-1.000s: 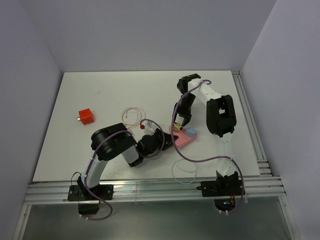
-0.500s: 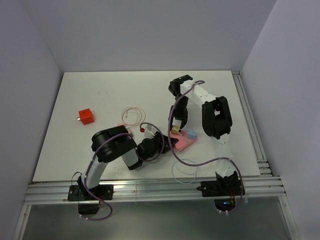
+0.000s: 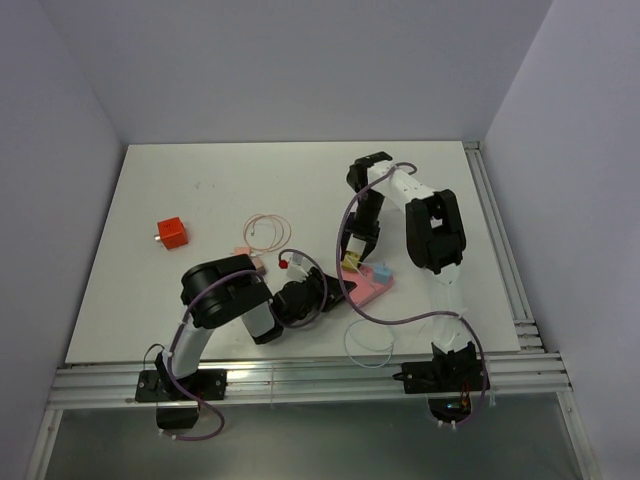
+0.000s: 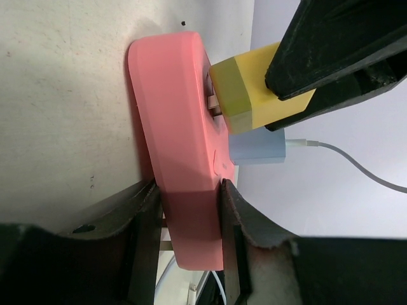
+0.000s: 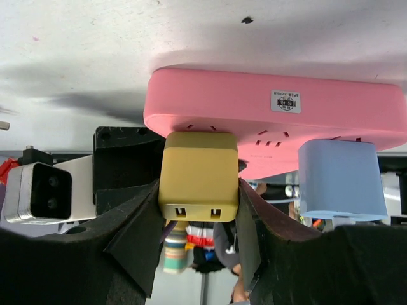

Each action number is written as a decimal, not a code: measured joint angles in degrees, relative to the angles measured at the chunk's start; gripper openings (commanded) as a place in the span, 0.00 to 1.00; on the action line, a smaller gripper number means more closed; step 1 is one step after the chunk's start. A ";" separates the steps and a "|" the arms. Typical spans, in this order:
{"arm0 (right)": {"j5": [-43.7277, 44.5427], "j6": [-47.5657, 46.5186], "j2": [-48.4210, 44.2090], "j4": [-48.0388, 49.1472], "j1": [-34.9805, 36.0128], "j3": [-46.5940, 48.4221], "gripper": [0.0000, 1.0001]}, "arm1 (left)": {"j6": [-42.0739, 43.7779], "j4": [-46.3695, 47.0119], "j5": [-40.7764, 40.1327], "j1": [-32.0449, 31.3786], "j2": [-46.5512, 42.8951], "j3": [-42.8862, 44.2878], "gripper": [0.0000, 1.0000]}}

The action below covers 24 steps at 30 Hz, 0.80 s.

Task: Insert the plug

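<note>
A pink power strip point(image 3: 372, 287) lies on the white table, and my left gripper point(image 4: 189, 190) is shut on its near end, one finger on each long side. My right gripper point(image 5: 198, 190) is shut on the yellow plug point(image 5: 198, 175), squeezing its two sides. The yellow plug point(image 4: 245, 92) stands against the strip's socket face point(image 4: 178, 127), with a slim gap where its prongs show. A blue plug point(image 5: 340, 178) with a white cable sits in the strip beside it. From above, the right gripper point(image 3: 352, 256) points down over the strip's left half.
An orange cube point(image 3: 171, 233) sits at the left of the table. A thin cable loop point(image 3: 265, 228) lies behind the left gripper, a white cable loop point(image 3: 368, 345) near the front edge. Metal rails point(image 3: 300, 380) run along the front and right edges.
My right gripper has come down and slightly left with the yellow plug onto the strip. The left gripper and the strip have shifted only a little.
</note>
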 measured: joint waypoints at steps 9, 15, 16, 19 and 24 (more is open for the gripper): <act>1.66 2.12 -8.33 8.09 2.54 -13.84 0.00 | -0.66 -1.18 -0.50 -2.97 -1.97 -2.08 0.00; 9.53 3.61 -12.00 11.39 7.54 -17.42 0.00 | -0.72 -1.95 0.39 -3.45 -2.49 -2.27 0.00; 10.05 3.72 -12.11 11.56 7.80 -17.55 0.00 | -0.81 -1.84 0.46 -3.43 -2.16 -2.27 0.00; 10.51 4.13 -13.42 13.75 8.09 -19.58 0.00 | -0.94 -1.40 0.59 -3.37 -1.84 -2.29 0.00; 10.32 4.33 -13.94 16.13 8.11 -21.55 0.00 | -0.94 -1.64 0.85 -3.26 -1.97 -2.21 0.00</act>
